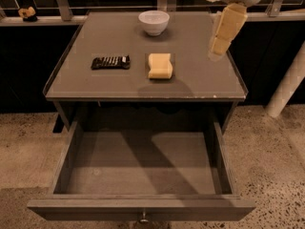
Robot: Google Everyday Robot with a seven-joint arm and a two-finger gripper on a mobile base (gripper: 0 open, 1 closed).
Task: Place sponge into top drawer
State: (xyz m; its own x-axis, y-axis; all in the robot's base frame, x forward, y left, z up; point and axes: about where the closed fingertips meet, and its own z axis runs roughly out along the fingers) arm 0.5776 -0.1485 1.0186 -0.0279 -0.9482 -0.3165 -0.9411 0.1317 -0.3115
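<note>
The one sponge (160,66) lies mid-tabletop (195,82), well apart from the hand (218,46), which hangs over the right edge; it is spread wide open. Also there: one white bowl (154,22), one black ribbed bar (110,62), and one top drawer (143,168) pulled open below.

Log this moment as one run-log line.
phase: pre-grasp | gripper: over right edge of tabletop, apart from sponge | sponge: on tabletop centre, untouched | top drawer: open, sponge not inside
</note>
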